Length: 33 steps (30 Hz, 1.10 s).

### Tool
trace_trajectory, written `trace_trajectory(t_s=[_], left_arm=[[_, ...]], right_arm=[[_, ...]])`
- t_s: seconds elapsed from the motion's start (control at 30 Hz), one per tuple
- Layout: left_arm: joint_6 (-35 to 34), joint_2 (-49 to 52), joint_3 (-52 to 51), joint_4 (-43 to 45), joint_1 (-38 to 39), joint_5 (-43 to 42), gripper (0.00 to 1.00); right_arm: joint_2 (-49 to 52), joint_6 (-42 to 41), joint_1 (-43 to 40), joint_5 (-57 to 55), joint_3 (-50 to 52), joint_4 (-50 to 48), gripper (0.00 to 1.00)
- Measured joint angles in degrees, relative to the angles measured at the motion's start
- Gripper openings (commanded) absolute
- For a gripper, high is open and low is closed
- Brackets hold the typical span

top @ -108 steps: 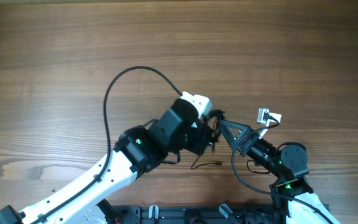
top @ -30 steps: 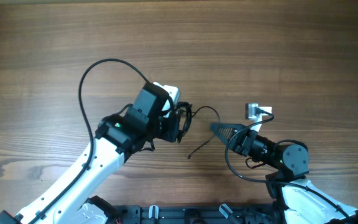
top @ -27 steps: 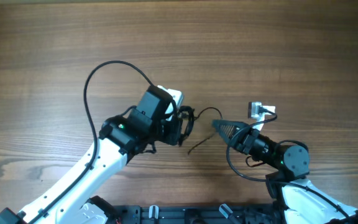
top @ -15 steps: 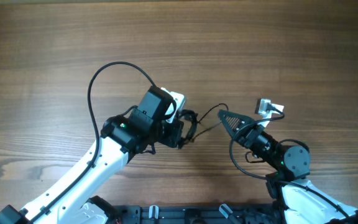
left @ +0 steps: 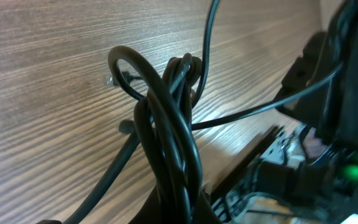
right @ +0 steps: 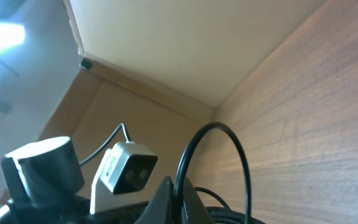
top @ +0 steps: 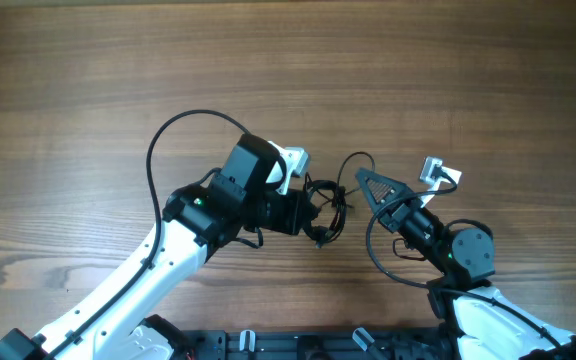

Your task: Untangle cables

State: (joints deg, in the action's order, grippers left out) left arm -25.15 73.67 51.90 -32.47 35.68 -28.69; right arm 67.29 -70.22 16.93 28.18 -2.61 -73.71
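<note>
The cables (top: 330, 210) hang as a tight black bundle between the two arms near the table's middle. My left gripper (top: 313, 212) is shut on that bundle; in the left wrist view the twisted cords (left: 169, 118) rise out of its jaws (left: 178, 208). One thin cord runs right from the bundle to the other arm. My right gripper (top: 360, 180) is shut on a single cord that arches in a small loop (top: 356, 160) just past its tip. In the right wrist view this loop (right: 225, 134) curves up from the pinched fingers (right: 179, 196). Small plug ends show by the bundle.
The left arm's own thick black wire (top: 183, 125) arcs over the table behind it. A black rail (top: 298, 345) runs along the front edge. The left wrist camera (right: 126, 168) sits close in front of the right gripper. Bare wood table (top: 288, 60) stretches beyond.
The left gripper has carried the bundle leftward, then partway back toward the right gripper. The right gripper has moved slightly away from the front edge, and its cord now forms a tighter loop.
</note>
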Motion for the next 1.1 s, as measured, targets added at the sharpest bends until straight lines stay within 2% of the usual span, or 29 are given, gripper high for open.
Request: trace_trajectory(t_s=[0.2, 0.37, 0.47, 0.57, 0.6, 0.67, 0.73, 0.77, 0.8, 0.97, 1.1], left_arm=[[-14.9, 0.0, -0.1, 6.4, 0.0, -0.4, 0.04], [-23.1, 0.1, -0.2, 10.6, 0.0, -0.3, 0.04], [-27.7, 0.1, -0.2, 11.1, 0.0, -0.4, 0.04], [-29.6, 0.1, -0.2, 12.0, 0.0, -0.4, 0.04], [-30.2, 0.1, -0.2, 12.3, 0.0, -0.4, 0.04], [-32.0, 0.1, -0.2, 13.3, 0.0, -0.3, 0.04], [-34.1, 0.1, -0.2, 14.5, -0.1, -0.3, 0.04], [-35.2, 0.1, -0.2, 14.8, -0.2, -0.2, 0.04], [-36.2, 0.1, -0.2, 14.8, -0.4, 0.0, 0.04], [-43.2, 0.1, -0.2, 14.4, -4.5, 0.7, 0.04], [-51.2, 0.1, -0.2, 14.5, -9.9, 1.3, 0.04]], right_arm=[[0.0, 6.6, 0.0, 3.6, 0.0, 0.6, 0.05], [0.0, 8.9, 0.0, 6.3, -0.1, 2.6, 0.05], [0.0, 9.0, 0.0, 6.5, -0.1, 8.2, 0.11], [0.0, 9.2, 0.0, 6.5, -0.1, 9.9, 0.25], [0.0, 9.6, 0.0, 6.4, -0.1, 9.9, 0.27], [0.0, 9.7, -0.1, 6.2, -0.1, 9.9, 0.38], [0.0, 9.9, -0.3, 5.6, -0.1, 9.7, 0.69], [0.0, 10.3, -0.3, 5.3, -0.1, 9.1, 0.88], [0.0, 10.2, -0.3, 5.2, -0.1, 8.9, 1.00], [0.0, 11.0, -0.3, 5.8, -0.2, 7.1, 1.00], [0.0, 11.0, -0.3, 8.2, -0.2, 9.3, 1.00]])
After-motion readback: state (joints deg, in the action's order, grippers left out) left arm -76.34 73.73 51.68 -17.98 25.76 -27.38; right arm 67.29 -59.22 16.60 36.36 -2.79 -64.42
